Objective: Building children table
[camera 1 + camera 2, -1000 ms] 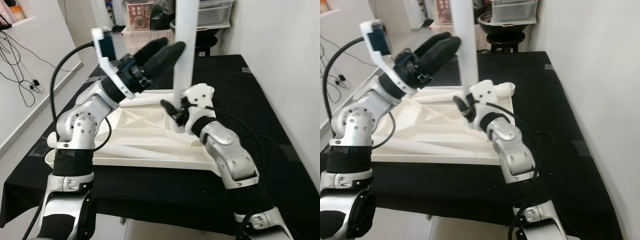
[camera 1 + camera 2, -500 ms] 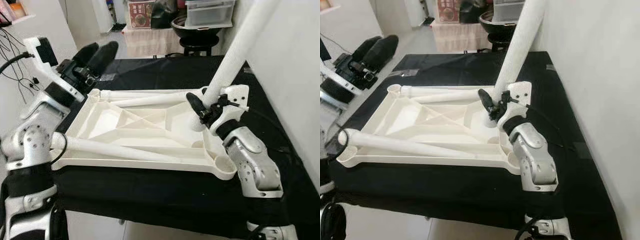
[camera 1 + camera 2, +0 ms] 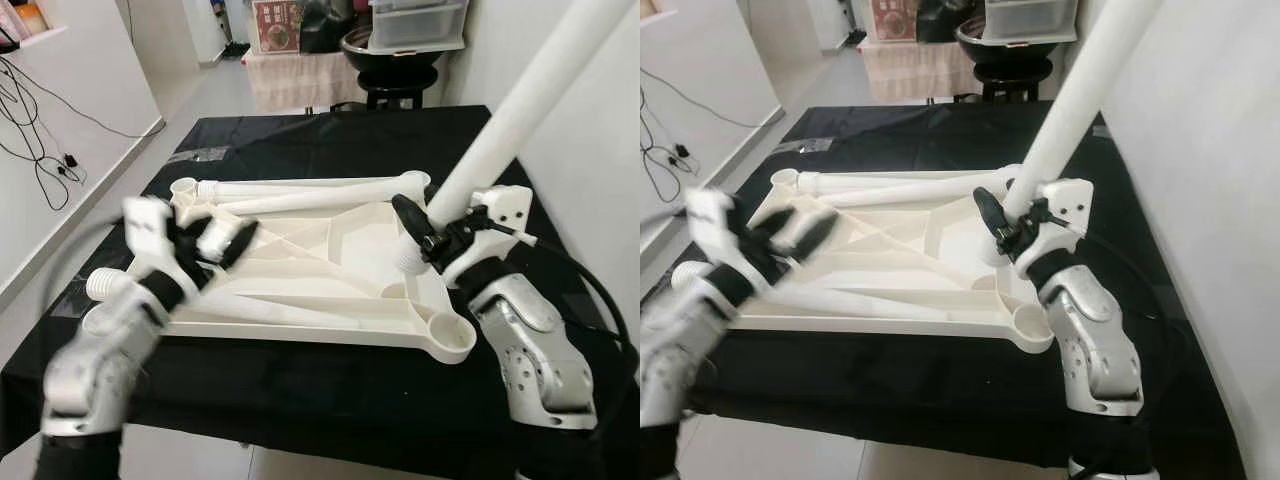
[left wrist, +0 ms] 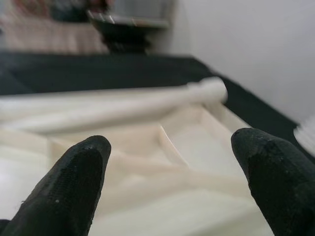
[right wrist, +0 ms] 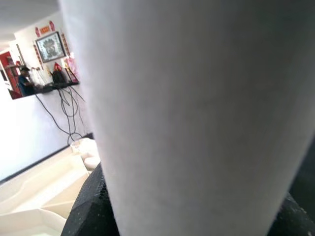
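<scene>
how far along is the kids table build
Early. The white plastic tabletop lies underside up on the black cloth. In hand: the right gripper holds one white tube leg, tilted, over the tabletop's right side. Left: three white legs lie loose on the tabletop; the open left gripper hovers over them.

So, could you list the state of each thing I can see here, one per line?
Tabletop: upside down on the black table, ribs up.
Held leg: tilted, lower end over the tabletop's right side, between the corners.
Loose legs: lying flat on the tabletop.
Right gripper: shut on the held leg.
Left gripper: open, holding nothing, above the tabletop.
</scene>
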Tool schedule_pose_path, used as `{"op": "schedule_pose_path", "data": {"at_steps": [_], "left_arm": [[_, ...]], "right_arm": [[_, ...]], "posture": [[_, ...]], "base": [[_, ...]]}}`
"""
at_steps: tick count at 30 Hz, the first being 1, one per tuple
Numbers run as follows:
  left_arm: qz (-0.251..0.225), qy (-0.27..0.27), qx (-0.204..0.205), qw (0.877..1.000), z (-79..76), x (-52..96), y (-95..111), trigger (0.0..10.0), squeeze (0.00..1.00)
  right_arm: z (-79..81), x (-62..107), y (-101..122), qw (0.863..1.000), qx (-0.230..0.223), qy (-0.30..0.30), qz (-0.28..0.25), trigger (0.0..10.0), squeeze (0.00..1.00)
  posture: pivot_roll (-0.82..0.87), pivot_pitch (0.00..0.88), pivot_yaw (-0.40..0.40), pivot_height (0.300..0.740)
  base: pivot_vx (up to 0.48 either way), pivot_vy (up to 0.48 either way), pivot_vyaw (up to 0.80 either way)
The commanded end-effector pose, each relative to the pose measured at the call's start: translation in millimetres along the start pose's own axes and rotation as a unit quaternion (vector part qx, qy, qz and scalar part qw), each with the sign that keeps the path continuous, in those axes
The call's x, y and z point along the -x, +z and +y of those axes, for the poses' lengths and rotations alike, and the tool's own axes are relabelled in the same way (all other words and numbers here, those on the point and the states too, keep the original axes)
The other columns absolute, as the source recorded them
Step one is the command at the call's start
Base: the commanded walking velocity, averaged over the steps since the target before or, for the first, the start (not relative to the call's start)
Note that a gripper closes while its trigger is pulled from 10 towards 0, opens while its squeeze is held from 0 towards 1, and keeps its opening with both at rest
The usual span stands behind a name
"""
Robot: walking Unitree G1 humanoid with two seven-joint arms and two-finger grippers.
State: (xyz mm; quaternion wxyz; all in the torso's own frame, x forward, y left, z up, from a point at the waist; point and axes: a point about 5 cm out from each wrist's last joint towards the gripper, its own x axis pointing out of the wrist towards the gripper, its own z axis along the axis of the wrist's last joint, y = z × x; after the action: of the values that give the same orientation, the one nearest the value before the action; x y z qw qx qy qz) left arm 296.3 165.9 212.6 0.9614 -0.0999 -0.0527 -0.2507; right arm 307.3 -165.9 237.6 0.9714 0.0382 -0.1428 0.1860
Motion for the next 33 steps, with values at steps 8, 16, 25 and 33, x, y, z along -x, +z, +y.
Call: {"op": "schedule_pose_path", "data": {"at_steps": [8, 16, 25, 33], "left_arm": [[0.030, -0.012, -0.034, 0.999, -30.5, -2.8, -28.6, 10.0, 0.00], [0.051, -0.015, -0.024, 0.998, -37.6, 9.8, -54.0, 10.0, 0.00], [0.078, -0.020, -0.039, 0.996, -44.8, 20.5, -73.2, 10.0, 0.00], [0.073, -0.024, -0.045, 0.996, -48.9, 26.1, -72.6, 10.0, 0.00]], "right_arm": [[17.8, 15.2, -18.0, 0.999, 0.023, 0.017, 0.040, 10.0, 0.00], [25.6, 21.6, -28.5, 0.997, 0.035, 0.014, 0.066, 10.0, 0.00], [32.8, 21.5, -28.8, 0.996, 0.034, 0.030, 0.073, 10.0, 0.00], [40.1, 17.0, -23.9, 0.993, 0.049, 0.077, 0.072, 10.0, 0.00]], "posture": [[-0.13, 0.126, 0.093, 0.740], [-0.13, 0.122, 0.090, 0.740], [-0.13, 0.136, 0.084, 0.740], [-0.13, 0.160, 0.081, 0.740]], "base": [[-0.180, 0.000, 0.00], [0.000, 0.000, -0.20], [0.000, 0.000, -0.78], [0.000, 0.000, 0.00]]}}
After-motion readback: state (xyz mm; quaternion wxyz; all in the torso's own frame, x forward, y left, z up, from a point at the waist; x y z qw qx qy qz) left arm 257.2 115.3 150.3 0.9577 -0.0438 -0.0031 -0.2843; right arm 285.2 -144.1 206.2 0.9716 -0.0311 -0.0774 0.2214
